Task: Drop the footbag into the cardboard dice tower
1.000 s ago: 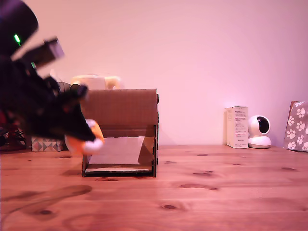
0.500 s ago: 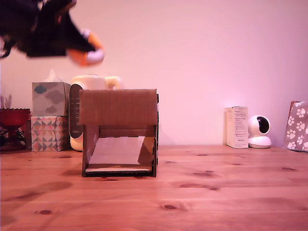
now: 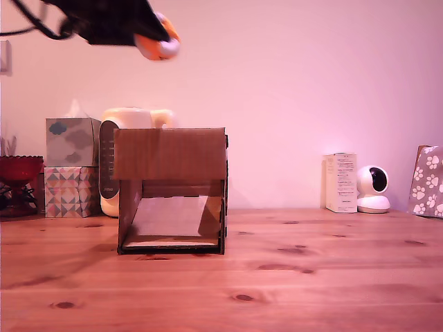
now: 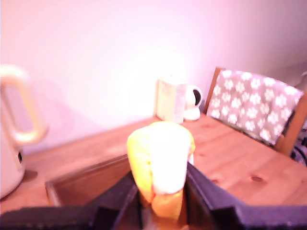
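My gripper (image 3: pixel 156 40) hangs high at the exterior view's upper left, shut on the footbag (image 3: pixel 159 43), whose orange and white end pokes out past the dark fingers. It is well above the top of the cardboard dice tower (image 3: pixel 172 188), which stands on the wooden table (image 3: pixel 291 277) with its lower front opening showing a sloped ramp. In the wrist view the yellow and white footbag (image 4: pixel 159 163) sits squeezed between the two dark fingers (image 4: pixel 207 194), with the tower's open top (image 4: pixel 86 182) below it.
Tissue boxes (image 3: pixel 71 166), a red bowl (image 3: pixel 19 169) and a cream kettle (image 3: pixel 131 119) stand behind the tower at the exterior view's left. A white box (image 3: pixel 341 182), a small white camera (image 3: pixel 374 189) and a paw-print cushion (image 3: pixel 428 181) are at the right.
The gripper with the footbag rose from table height beside the tower to high above it, then shifted toward the exterior view's right, closer to over the tower.
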{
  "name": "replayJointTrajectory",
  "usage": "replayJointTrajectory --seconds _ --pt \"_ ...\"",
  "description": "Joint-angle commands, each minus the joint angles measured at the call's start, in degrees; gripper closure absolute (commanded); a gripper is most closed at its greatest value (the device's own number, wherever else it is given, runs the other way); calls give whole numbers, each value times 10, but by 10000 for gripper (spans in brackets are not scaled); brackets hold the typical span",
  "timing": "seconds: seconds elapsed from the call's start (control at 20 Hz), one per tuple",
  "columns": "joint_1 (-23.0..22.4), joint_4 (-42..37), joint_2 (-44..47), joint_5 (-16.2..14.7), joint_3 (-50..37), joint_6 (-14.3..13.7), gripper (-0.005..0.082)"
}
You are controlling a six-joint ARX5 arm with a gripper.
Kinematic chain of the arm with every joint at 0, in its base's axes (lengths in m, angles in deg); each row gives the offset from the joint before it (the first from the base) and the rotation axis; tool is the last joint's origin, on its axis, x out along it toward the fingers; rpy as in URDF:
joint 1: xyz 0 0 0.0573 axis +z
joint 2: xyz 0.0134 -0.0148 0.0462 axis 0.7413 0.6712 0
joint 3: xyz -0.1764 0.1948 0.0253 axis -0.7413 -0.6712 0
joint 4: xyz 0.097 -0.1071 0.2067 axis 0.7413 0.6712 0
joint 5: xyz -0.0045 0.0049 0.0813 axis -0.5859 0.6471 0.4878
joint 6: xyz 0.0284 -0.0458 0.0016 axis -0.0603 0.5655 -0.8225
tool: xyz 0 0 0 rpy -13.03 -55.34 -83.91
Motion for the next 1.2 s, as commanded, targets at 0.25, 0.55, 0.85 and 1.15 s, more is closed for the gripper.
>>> replayJointTrajectory --seconds 0.25,0.55,0.85,1.15 --pt "10 30 134 0 97 -18 607" --pt "28 29 177 0 110 -29 584" --pt "31 57 175 -2 132 -37 111" --pt "29 198 146 -19 158 -37 417"
